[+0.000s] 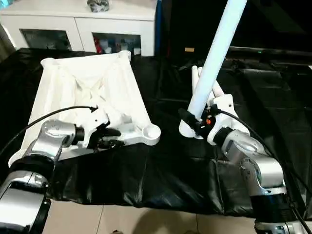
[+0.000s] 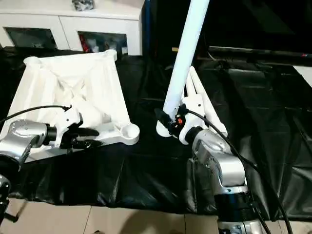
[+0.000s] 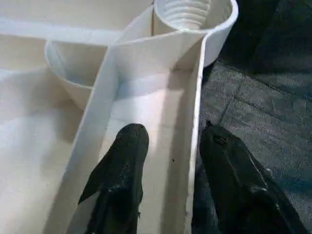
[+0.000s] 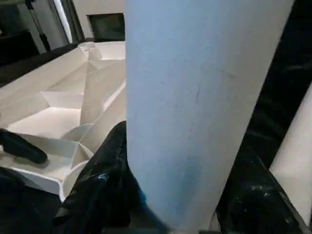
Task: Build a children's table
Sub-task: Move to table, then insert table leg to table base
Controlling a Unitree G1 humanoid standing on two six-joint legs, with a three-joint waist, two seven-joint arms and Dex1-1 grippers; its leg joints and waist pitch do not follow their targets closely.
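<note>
1. Nearest the camera: two silver forearms reaching out over a counter (image 1: 161, 180) draped in black sheeting, pale tiled floor (image 1: 146, 219) showing along the near edge.
2. Left gripper (image 1: 111, 138) closing on the near rim of the tabletop (image 1: 87, 87), one black finger (image 3: 122, 165) inside the rim channel, the other outside it against the black sheeting, the rim wall between them.
3. Tabletop lying underside up on the left half of the counter, white ribs crossing its middle, a round corner socket (image 1: 151, 131) with a threaded inside just beyond the left gripper.
4. Right gripper (image 1: 192, 122) clamped around the lower end of a white tube leg (image 1: 214, 53), black fingers (image 4: 97, 190) on both sides of the tube.
5. Held leg rising steeply from the gripper, tilted toward the right, upper end out of frame; lower end just above the counter, well apart from the corner socket.
6. Just behind the right gripper: more white legs (image 2: 195, 85) lying together on the black sheeting.
7. Farthest back: white cabinet (image 1: 78, 24) with glass-fronted doors standing behind the counter, a small dark object on top.
</note>
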